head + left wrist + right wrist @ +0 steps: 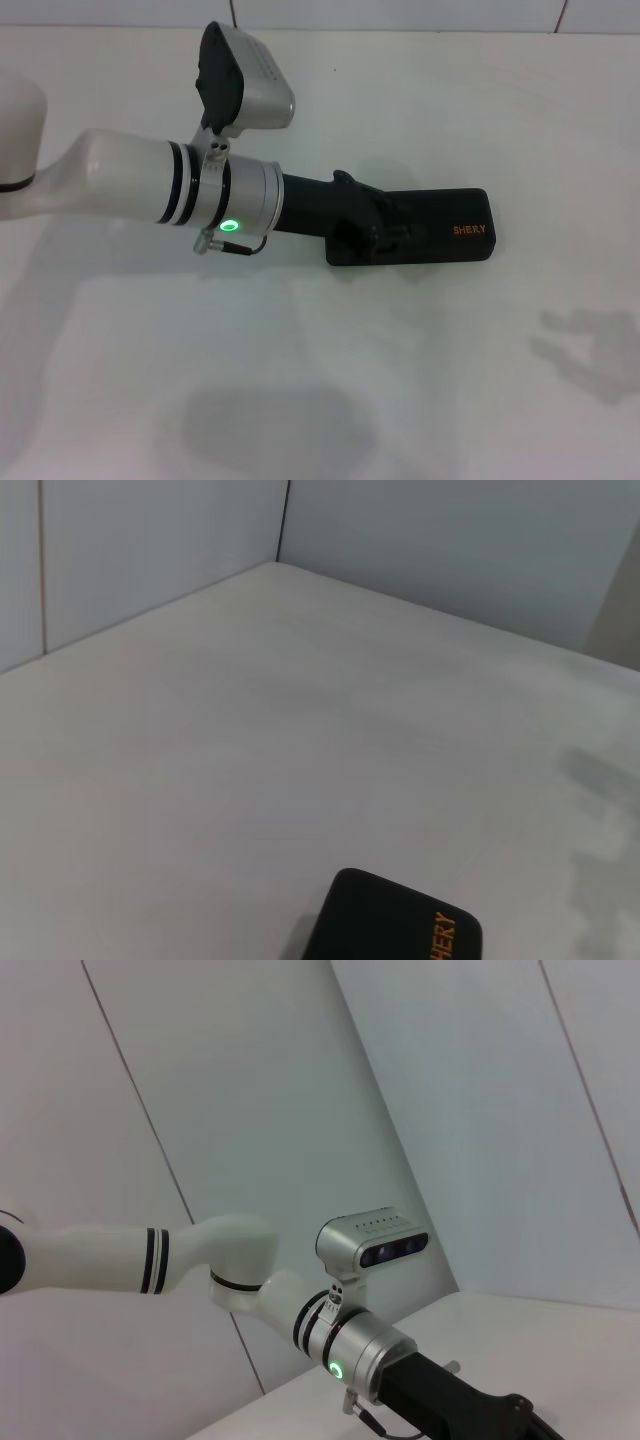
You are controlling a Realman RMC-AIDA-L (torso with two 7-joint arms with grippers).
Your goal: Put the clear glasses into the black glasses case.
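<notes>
White desk [420, 380] holds a shut black glasses case [440, 238]. Left hand [378, 235] rests on it, grip unclear. Glasses unseen; likely inside, so withdrawing comes next.

I'm seeing the left gripper [385, 236] covering the near end of the black glasses case [455, 232]; black on black, so I'm not making out whether its fingers are parted. The clear glasses aren't showing in any view. In the left wrist view the frame edge is cutting the case [385, 920] off. The right gripper isn't appearing anywhere.
</notes>
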